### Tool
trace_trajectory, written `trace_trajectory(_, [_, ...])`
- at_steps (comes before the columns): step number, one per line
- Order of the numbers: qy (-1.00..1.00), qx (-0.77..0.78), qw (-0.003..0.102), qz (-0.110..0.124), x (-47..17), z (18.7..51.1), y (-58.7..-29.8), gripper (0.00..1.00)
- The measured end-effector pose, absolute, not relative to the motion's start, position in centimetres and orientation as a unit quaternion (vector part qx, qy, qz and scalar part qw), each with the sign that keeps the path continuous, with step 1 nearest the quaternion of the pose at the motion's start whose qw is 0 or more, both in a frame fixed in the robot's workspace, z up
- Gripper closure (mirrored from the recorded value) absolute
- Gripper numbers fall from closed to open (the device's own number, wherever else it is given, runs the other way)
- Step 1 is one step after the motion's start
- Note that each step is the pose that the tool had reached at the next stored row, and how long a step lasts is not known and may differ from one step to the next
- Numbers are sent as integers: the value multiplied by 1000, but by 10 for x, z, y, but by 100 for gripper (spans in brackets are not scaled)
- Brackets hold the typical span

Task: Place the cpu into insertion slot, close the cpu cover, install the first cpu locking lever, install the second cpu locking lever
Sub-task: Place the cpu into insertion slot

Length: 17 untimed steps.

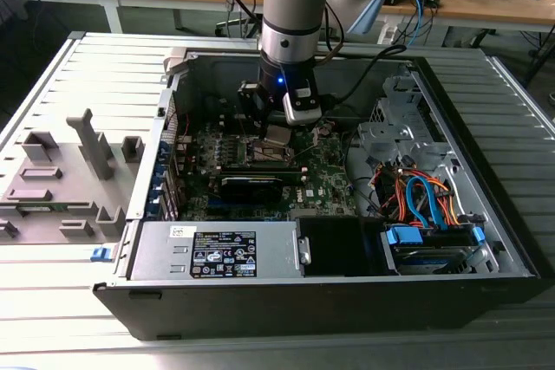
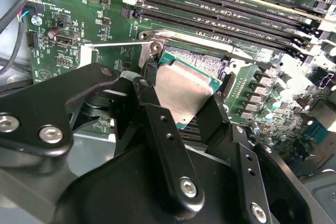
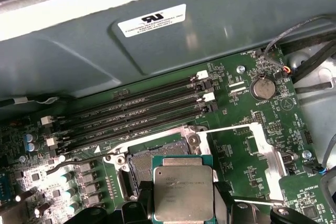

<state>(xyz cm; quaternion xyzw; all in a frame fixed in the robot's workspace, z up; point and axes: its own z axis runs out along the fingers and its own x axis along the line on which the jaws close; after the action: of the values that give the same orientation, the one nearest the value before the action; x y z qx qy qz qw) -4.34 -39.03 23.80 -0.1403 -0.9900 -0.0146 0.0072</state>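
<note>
The cpu (image 2: pixel 177 92) is clamped by two opposite edges between the fingers (image 2: pixel 150 111) of the gripper (image 2: pixel 182 107), the jaws being narrowed only to the chip's width. Just below and beyond the jaws lies the insertion slot (image 3: pixel 143 162). Its contact field is partly bare, so the chip is judged not yet seated. The chip is best kept level and squared to the metal frame, never slid across the contacts. Farther out, the green circuit board (image 3: pixel 247 145) is held in the computer case (image 3: pixel 157 61).

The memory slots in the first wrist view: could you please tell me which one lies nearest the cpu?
The slot bordering the insertion slot, farthest from the case wall; the other three lie between it and that wall, farther from the cpu.
</note>
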Motion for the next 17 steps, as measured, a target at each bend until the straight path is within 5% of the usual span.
trace_trajectory(17, [-988,-155,7,-15,-43,237,-390,45])
